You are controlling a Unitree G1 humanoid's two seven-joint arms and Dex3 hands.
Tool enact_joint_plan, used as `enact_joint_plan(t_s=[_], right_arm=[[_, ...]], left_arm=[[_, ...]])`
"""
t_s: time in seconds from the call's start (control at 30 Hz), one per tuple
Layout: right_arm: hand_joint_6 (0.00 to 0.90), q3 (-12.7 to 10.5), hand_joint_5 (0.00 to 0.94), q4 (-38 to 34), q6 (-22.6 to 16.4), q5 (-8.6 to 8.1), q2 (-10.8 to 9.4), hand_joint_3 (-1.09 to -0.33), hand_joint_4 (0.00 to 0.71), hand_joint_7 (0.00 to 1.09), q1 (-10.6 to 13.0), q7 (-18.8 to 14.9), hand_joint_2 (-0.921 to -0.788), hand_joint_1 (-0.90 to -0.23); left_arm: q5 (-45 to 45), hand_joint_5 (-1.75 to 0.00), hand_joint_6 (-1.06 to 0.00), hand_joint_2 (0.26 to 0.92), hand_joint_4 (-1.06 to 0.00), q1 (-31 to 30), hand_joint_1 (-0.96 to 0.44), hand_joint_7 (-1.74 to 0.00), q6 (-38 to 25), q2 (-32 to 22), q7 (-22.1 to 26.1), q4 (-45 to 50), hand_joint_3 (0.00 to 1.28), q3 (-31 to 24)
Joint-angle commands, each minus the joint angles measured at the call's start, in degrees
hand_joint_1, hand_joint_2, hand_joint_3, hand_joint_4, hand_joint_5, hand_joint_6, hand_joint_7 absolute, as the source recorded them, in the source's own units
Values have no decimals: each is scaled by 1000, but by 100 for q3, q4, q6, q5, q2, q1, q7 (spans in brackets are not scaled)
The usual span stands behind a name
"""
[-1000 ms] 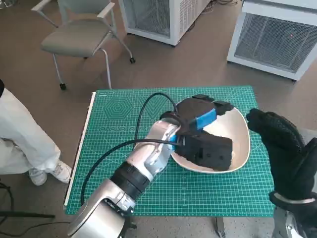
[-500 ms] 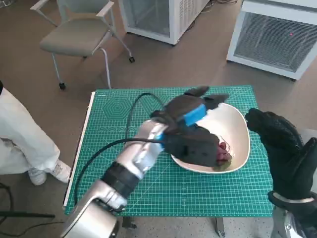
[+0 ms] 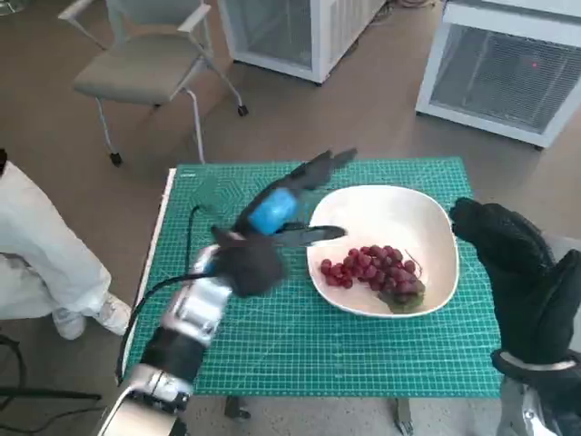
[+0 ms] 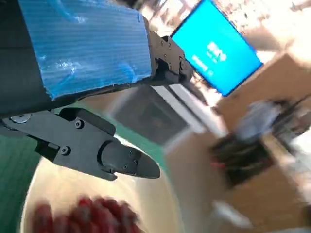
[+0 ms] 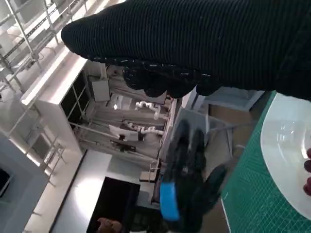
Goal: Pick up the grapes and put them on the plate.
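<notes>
Grapes (image 3: 370, 268) lying inside plate (image 3: 436, 232), toward its near rim, leaf or stem scrap at the bunch's right end. Plate sitting on green cutting mat (image 3: 218, 218) near the table's right edge, closer to the far right corner than the near one. Task looks effectively done from this layout.

Left hand (image 3: 272, 222) above the mat just beside the plate's left rim, fingers spread apart, holding nothing; left wrist view confirms bare black fingers (image 4: 112, 158) over the white plate with blurred red grapes (image 4: 92, 213) below. Right hand (image 3: 517, 268) off the table's right edge, beside the plate, gloved, carrying nothing visible; whether fingers spread or curled, cannot tell.

Handling judgement: bunch light, soft, easily bruised; loose berries likely to drop off if squeezed or shaken. Smooth skins, so possibly slippery against hard fingers. If regrasped, best taken around the thick middle of the cluster with a gentle cupping hold, or by the stem if reachable; stem position unclear here. Plate rigid and shallow-walled, likely to stop berries rolling out.
</notes>
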State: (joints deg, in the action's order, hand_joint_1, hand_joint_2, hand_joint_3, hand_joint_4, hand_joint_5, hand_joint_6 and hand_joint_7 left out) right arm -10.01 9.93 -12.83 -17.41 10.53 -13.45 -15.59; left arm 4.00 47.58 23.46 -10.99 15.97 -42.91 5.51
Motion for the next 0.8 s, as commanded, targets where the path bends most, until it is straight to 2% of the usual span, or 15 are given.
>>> enact_joint_plan(t_s=[0.03,0.33,0.8], right_arm=[[127,55,447,-129,107,50,-14,-598,265,923,-7,18,-921,-519],[127,88,445,-191,123,27,7,-597,264,924,-84,-15,-921,-520],[127,96,443,-334,117,-57,70,-597,267,923,-183,-129,-921,-521]], left_arm=[[-1386,-17,-315,921,-191,-432,-472,-23,18,167,1042,-66,59,-764],[-2055,-21,-326,921,-231,-939,-446,-18,59,141,1497,54,40,-1294],[-2234,-16,-350,921,-257,-1391,-421,-15,-88,193,1707,712,34,-1371]])
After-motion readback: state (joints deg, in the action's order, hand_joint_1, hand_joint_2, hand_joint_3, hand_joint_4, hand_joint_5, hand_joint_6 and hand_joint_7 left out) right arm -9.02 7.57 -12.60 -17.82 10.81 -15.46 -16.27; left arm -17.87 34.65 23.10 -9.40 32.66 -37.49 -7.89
